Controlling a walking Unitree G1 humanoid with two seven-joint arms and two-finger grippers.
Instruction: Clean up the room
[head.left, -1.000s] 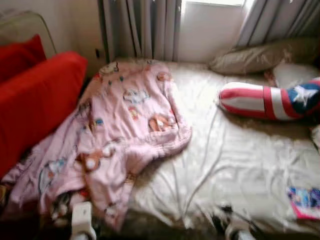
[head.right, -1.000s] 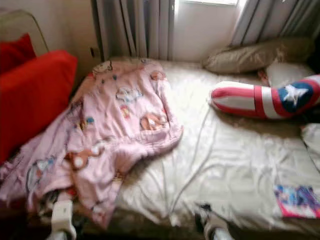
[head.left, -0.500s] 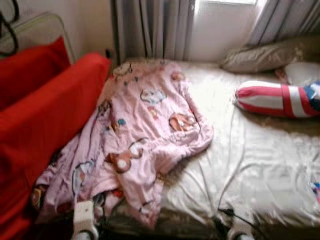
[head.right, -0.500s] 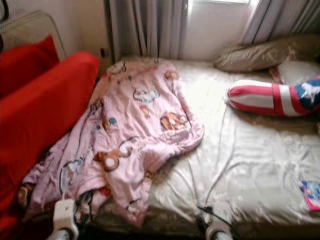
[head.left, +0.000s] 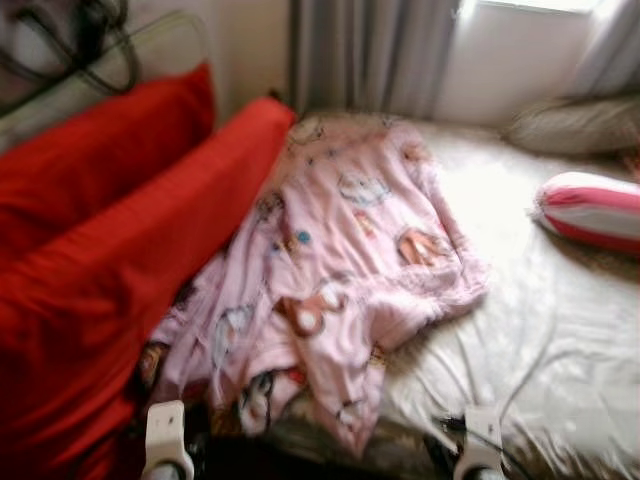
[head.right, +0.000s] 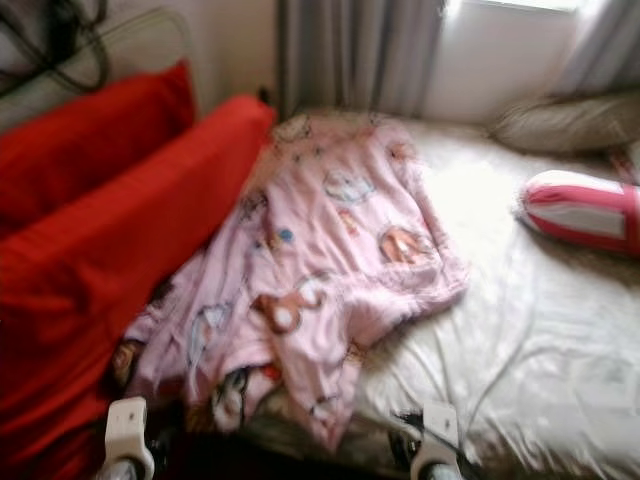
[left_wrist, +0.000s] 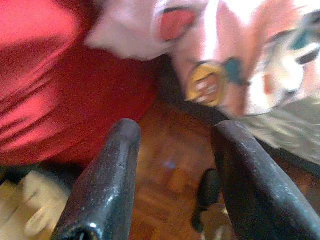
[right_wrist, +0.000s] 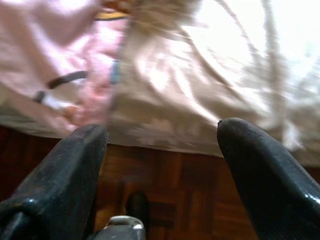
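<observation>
Pink blanket (head.left: 350, 260), one, on bed (head.left: 560, 340); left gripper (left_wrist: 172, 150) and right gripper (right_wrist: 160, 150) both spread wide.

Head stereo pair looking down at bed (head.left: 560, 330) and pink blanket (head.left: 350, 250), wrist views close above floor (left_wrist: 165, 175), sharing blanket's edge

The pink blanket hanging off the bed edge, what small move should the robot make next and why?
Probably keep moving left along the bed, the left gripper staying at its height. It lies crumpled on the bed, with its lower corner drooping over the edge beside the red cushion. Both grippers, the right gripper too, hang low over the wooden floor, jaws open and holding nothing.
</observation>
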